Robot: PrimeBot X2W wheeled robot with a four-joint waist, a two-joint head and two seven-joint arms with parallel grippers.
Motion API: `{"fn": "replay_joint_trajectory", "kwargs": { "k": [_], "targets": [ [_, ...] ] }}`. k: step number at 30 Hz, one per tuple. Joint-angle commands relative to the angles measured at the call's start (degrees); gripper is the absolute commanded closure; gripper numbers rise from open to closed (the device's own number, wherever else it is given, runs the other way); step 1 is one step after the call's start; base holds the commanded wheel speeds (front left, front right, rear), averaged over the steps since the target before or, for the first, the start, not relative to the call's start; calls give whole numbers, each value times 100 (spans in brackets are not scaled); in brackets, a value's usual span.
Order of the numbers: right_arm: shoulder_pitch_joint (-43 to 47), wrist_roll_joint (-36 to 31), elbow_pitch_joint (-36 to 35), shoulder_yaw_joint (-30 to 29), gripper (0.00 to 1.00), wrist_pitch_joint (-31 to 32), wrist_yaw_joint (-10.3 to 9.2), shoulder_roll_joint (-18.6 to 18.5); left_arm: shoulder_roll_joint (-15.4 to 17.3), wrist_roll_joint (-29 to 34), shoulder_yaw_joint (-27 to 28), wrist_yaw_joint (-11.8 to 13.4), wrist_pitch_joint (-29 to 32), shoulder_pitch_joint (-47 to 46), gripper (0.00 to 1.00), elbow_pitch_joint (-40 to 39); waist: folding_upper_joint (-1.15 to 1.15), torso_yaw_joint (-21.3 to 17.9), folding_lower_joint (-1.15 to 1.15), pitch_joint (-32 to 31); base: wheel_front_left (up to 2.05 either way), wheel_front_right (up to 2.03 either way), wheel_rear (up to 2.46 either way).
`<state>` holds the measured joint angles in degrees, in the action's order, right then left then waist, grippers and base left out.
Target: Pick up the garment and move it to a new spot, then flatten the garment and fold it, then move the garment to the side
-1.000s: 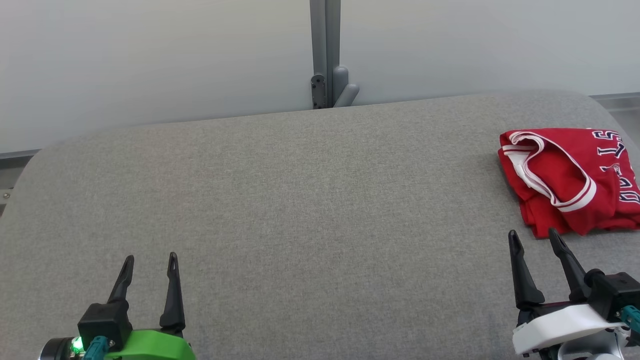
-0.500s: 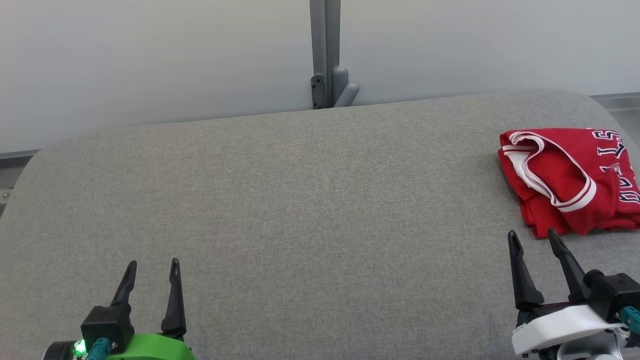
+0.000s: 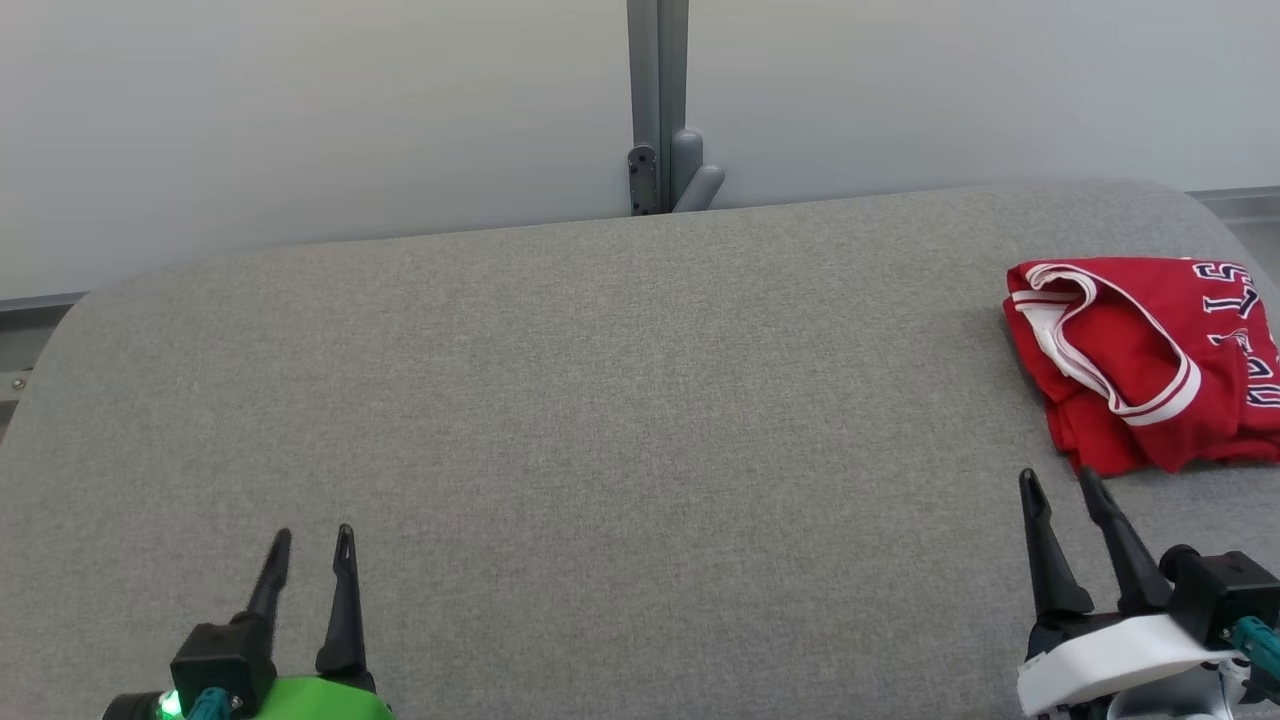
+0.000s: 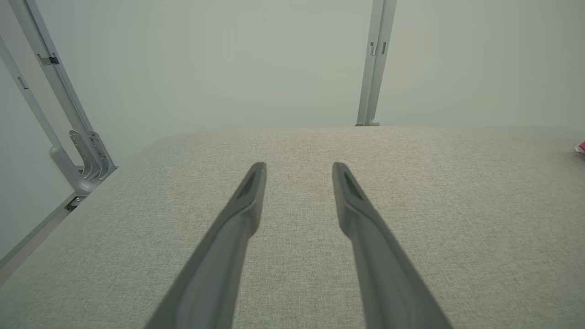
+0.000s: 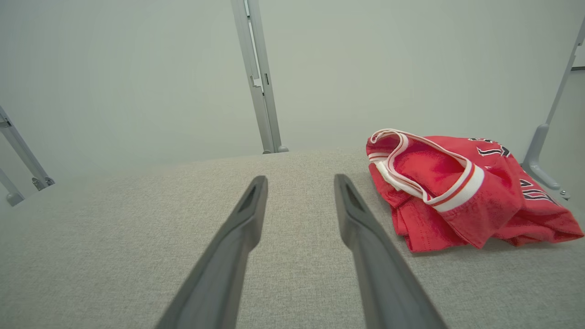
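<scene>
when i start at the left of my screen, my left gripper (image 3: 314, 533) sits low over the grey table (image 3: 600, 400). its two fingers are apart with nothing between them. they stand a little closer together than a second ago, and the gripper sits lower in my view. in the middle, the grey pole (image 3: 658, 100) behind the table has hopped a bit to the right. so i think the head camera turned a little and the things stayed put. on the right, my right gripper (image 3: 1058, 475) is the same: fingers apart, a bit closer than before, holding nothing. its tips are just short of the red garment (image 3: 1130, 330). the garment lies in a soft, doubled-over bundle near the right end of the table, and no gripper touches it.

to me both arms seem to be settling, not reaching. a bundle at the side could be the folded shirt put away, or a shirt that waits to be picked up. i cannot tell which.

the head view cuts off the garment's right part, so its letters are hard to read. i cannot see under the bundle, so i do not know how neat the fold is.
</scene>
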<state>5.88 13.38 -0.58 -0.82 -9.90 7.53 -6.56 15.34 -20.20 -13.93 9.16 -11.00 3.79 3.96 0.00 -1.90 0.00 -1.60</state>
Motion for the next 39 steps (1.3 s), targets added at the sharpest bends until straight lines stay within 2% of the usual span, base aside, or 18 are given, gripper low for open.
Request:
{"fn": "replay_joint_trajectory", "kwargs": {
  "k": [1,39],
  "targets": [
    [3,9,64,-1,100,11,0,24,-28,-8,-21,-1,3,27,100,55,0,0,0,1,0,0,0],
    [-1731,3207,1948,-1238,100,1599,-2,-366,-556,-3643,-386,-720,-174,-1681,100,1528,0,48,0,160,0,0,0]
  ]
}}
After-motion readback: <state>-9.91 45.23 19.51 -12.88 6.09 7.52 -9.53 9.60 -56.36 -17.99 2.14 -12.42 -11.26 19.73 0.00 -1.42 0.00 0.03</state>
